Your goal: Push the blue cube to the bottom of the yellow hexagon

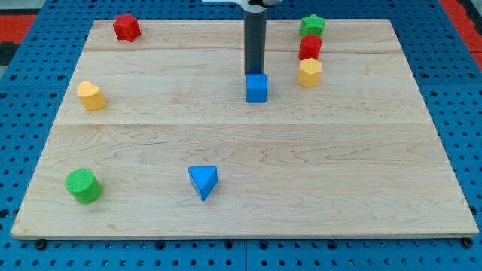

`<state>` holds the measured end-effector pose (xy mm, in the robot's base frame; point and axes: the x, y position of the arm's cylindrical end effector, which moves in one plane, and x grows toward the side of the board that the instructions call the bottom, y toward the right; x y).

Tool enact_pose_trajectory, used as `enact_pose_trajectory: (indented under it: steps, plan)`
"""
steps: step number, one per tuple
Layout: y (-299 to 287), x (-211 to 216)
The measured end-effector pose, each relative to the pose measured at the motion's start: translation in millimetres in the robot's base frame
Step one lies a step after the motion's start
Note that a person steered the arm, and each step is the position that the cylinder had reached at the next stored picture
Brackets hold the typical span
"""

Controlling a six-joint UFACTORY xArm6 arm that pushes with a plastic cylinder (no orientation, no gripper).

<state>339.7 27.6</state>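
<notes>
We find our tip [255,73] touching blue cube [257,88] from 12 o'clock; rod only, no jaws. Cube sits bench centre-top, yellow hexagon [309,72] near at 2 o'clock.

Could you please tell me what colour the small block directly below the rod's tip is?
Blue: the small blue cube sits just below my tip, clearest in the camera view.

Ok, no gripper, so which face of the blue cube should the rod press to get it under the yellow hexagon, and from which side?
Press the blue cube on its face toward the view's left, pushing rightward. The yellow hexagon sits to its right and slightly higher, below the red block. My tip now sits at the cube's top edge, so it should probably swing round first. The flat faces should push squarely.
</notes>
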Motion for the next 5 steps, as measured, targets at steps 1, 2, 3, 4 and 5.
enact_pose_trajectory:
  steps: [1, 2, 3, 4, 5]
  plan:
    - [-34.9, 8.5]
    - [-78.8, 8.0]
    - [-50.4, 16.1]
    - [-16.6, 44.7]
    - [13.3, 53.7]
